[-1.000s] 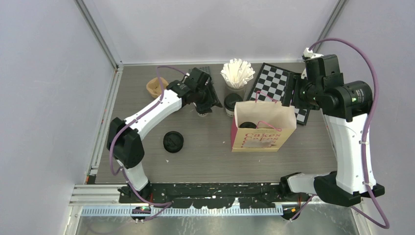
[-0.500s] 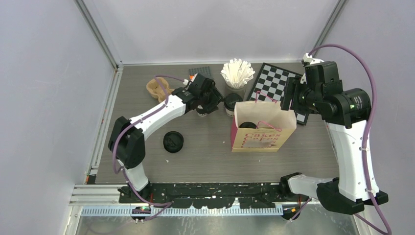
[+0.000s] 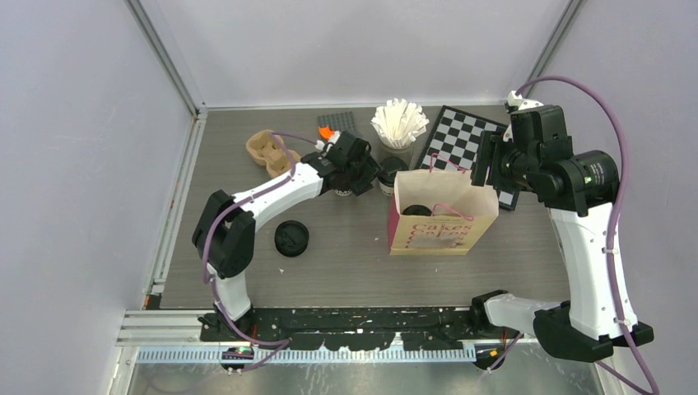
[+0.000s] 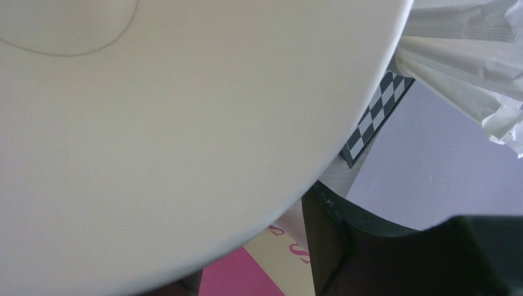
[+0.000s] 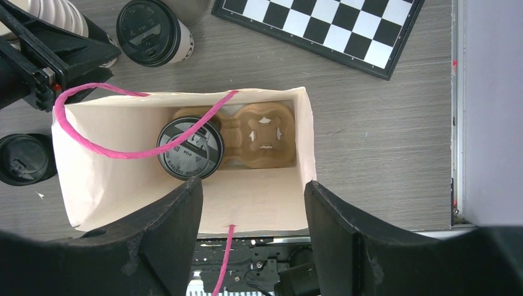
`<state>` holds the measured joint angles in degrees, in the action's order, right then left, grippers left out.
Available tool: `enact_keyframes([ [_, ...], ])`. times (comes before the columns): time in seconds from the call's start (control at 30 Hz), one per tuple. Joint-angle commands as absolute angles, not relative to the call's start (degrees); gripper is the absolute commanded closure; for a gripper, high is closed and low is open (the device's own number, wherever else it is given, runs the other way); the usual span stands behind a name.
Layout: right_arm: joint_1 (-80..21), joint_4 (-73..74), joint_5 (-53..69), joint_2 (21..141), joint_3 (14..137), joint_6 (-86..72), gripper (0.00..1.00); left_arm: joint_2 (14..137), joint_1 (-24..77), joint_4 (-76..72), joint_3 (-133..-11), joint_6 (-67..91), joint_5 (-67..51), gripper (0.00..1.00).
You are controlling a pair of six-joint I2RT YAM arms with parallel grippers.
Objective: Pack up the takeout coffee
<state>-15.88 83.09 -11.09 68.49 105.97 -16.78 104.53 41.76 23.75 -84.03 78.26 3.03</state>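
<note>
A: Right wrist view first. Which step?
B: Halfway, by the look of it. Down inside the tan paper bag (image 5: 111, 185): one black-lidded cream paper cup (image 5: 188, 148), seated in a brown cardboard carrier (image 5: 265, 126), the slot beside it empty. Hovering above, the right claw (image 5: 250, 191): released, nothing held.
A: And the other coffee?
B: Outside, upright on the desk (image 5: 382, 123): a second black-lidded cream cup (image 5: 154, 31), just beyond the bag's far rim. Close beside it, the left claw (image 5: 55, 55), part open and empty, by ribbed cream-white paper cups (image 5: 43, 12). No lid to be seen on those.
A: Left wrist view?
B: Mostly filled by that cream paper wall, hard against the lens, with one black finger (image 4: 395, 259) at lower right. Cannot tell more of the claw from here.
A: From above, then. Next move?
B: Probably calls for the left claw taking the second black-lidded cream cup by its wall below the lid, lifting clear of the rim and lowering straight into the empty slot. Worth minding the pink cord handle (image 3: 449, 211) strung across the mouth.
A: Surface, room?
B: Grey wood-grain desk. At the back, a black-and-white checkerboard (image 3: 461, 140) and white wrapped straws (image 3: 399, 122). Apart at the left, a round black lid (image 3: 291, 237). Pale bare walls (image 3: 370, 49) on three sides.
</note>
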Motion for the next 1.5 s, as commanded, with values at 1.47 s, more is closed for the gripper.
enact_keyframes([
  [1.47, -15.61, 80.95, -12.83, 65.46, 104.98, -13.22, 0.33, 108.98, 43.68, 13.54, -81.65, 86.18, 10.74, 0.57],
])
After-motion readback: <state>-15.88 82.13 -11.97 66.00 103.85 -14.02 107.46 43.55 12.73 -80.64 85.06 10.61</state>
